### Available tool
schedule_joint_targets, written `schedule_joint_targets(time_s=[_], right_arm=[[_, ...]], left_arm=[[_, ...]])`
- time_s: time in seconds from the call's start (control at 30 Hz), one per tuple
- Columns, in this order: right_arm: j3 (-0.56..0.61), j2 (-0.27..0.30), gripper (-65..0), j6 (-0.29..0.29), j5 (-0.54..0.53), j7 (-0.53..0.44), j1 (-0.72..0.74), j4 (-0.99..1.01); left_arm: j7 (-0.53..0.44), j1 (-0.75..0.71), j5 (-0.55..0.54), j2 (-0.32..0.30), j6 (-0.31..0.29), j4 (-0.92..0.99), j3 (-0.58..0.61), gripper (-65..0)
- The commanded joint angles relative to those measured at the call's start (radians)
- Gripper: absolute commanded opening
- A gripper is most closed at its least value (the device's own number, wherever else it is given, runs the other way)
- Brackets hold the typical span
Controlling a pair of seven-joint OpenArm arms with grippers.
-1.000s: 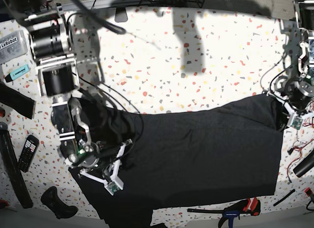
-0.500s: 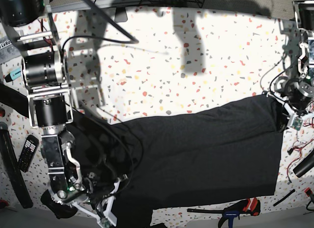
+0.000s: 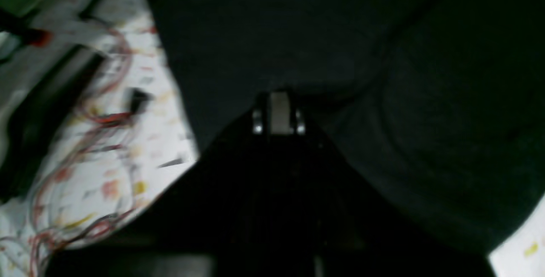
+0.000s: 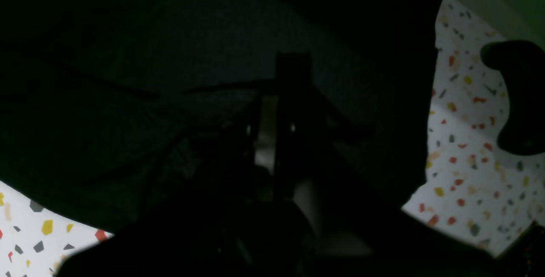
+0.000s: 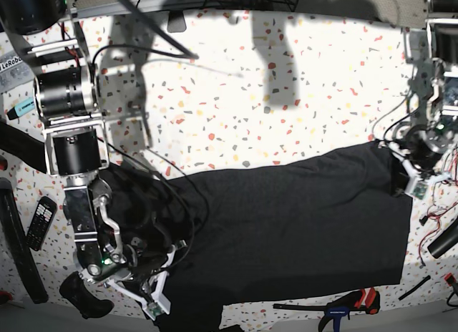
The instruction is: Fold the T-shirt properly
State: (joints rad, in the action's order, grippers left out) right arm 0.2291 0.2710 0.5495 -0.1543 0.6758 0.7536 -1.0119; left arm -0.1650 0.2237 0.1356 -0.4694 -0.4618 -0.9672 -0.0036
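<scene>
Gripping T-shirt (image 5: pixel 300 217) edges, cloth spread on desk (image 5: pixel 236 96) between my ends | left end effector (image 5: pixel 409 176) clamped on T-shirt | right end effector (image 5: pixel 147 289) clamped on T-shirt | step: judged mid-fold | next: carry both edges across evenly, keep tension

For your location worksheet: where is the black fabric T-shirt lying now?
In the base view, the black fabric T-shirt spreads across the speckled table's lower half, between both arms.

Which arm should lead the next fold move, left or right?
Neither alone, likely. The left gripper is shut on the T-shirt at its far-side end; the right gripper is shut on the opposite end. Both already hold cloth, so a joint move looks best.
</scene>
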Motion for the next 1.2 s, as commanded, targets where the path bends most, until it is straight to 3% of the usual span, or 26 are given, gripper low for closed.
schedule_joint_targets(time_s=[0.0,0.13,0.6,0.73,0.83,0.9,1.07,1.17], right_arm=[[-0.006,0.003,-65.0,-0.008,-0.002,-0.025,0.039,0.002],[-0.006,0.003,-65.0,-0.008,0.047,-0.057,0.039,0.061],[-0.006,-0.037,-65.0,-0.008,0.081,-0.201,0.044,0.092],[-0.006,-0.057,-64.3,-0.008,0.154,-0.243,0.044,0.092],[-0.006,-0.060,-37.9,-0.008,0.227,-0.305,0.044,0.092],[-0.006,-0.060,-28.7,-0.011,0.275,-0.328,0.047,0.092],[-0.006,-0.061,-27.7,-0.011,0.297,-0.314,0.062,0.092],[-0.006,-0.061,-28.0,0.016,0.126,-0.088,0.081,0.092]], left_arm=[[-0.047,0.043,0.006,-0.021,0.044,0.011,0.011,-65.0],[-0.069,0.106,0.074,-0.022,0.122,0.067,0.045,-65.0],[0.019,0.169,0.076,-0.021,0.121,0.104,0.045,-65.0],[0.019,0.169,0.073,-0.021,0.114,0.104,0.045,-65.0],[0.018,0.163,0.073,-0.021,0.106,0.104,0.045,-65.0],[0.018,0.158,0.073,-0.021,0.104,0.104,0.045,-62.3],[0.018,0.154,0.074,-0.021,0.104,0.104,0.045,-47.6],[0.018,0.153,0.078,-0.021,0.119,0.104,0.045,-43.6]])
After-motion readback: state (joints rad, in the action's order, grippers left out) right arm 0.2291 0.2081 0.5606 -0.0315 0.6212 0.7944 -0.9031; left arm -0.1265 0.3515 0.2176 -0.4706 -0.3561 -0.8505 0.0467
